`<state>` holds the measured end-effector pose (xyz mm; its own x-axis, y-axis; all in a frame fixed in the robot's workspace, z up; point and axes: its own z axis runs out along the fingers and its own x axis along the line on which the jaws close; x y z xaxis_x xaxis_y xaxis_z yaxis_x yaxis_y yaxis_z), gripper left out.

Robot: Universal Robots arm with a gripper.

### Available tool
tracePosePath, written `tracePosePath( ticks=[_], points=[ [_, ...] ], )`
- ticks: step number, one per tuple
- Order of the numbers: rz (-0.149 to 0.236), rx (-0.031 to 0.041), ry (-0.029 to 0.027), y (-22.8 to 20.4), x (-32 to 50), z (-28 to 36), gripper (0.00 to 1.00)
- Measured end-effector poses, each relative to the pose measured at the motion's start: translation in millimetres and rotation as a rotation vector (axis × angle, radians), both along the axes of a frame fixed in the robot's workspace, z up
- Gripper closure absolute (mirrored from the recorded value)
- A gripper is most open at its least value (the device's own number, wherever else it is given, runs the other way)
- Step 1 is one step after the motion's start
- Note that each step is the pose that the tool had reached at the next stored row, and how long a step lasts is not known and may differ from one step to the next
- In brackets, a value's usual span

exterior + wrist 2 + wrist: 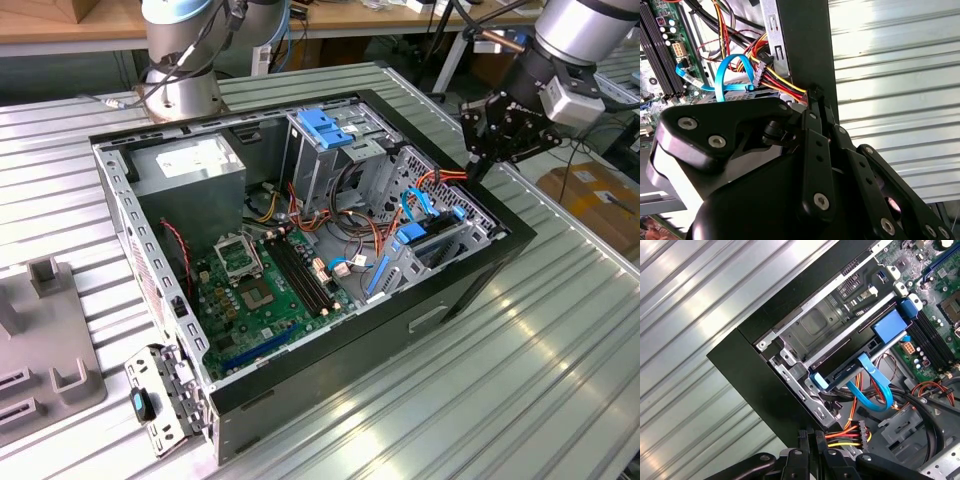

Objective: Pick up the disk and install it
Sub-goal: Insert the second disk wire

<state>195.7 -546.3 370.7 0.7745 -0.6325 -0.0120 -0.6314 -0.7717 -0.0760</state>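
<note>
My tool (478, 152) hangs at the edge of the open computer case (470, 290), on the exterior view's right, over the case's black wall by the drive bays. In both wrist views its two black fingers (816, 100) come close together at their tips, most likely with something between them, right at the top edge of the case wall, close to a bundle of red, yellow and black power wires (850, 432).

The disk (852, 347) sits in the case, in a bay carrier with blue plastic rails and a blue tab (889, 326). In the first wrist view I see only its dark edge and the metal bay beside it; its label is hidden, so I can read nothing on it. A light blue data cable (875, 385) loops out from just beside the carrier.

Further in lies the green motherboard (260, 290) with its black memory slots. The grey power-supply box (195, 170) sits in the far corner with a white sticker on top, its print too small to read. Next to it stands the tall metal cage (330, 150) with a blue plastic handle. The case rests on a ribbed metal counter (560, 380).
</note>
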Motion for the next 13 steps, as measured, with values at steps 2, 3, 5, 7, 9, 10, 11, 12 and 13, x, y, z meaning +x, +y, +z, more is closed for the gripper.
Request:
tracePosePath(
  ticks=[2,3,5,7,9,10,11,12,13],
  points=[
    [-0.028,-0.0003,0.0,0.0,0.1,0.1,0.84],
    [-0.047,-0.0003,0.0,0.0,0.1,0.1,0.84],
    [-0.088,-0.0001,0.0,0.0,0.1,-0.1,0.84],
    [-0.143,-0.0001,0.0,0.0,0.0,-0.2,0.84],
    [-0.179,-0.0002,0.0,0.0,0.0,-0.2,0.84],
    [-0.206,-0.0001,0.0,0.0,0.0,-0.3,0.84],
    [-0.223,-0.0001,0.0,0.0,0.0,-0.3,0.84],
    [-0.249,-0.0001,0.0,0.0,0.0,-0.4,0.84],
    [-0.29,-0.0002,0.0,0.0,0.0,-0.6,0.84]
  ],
)
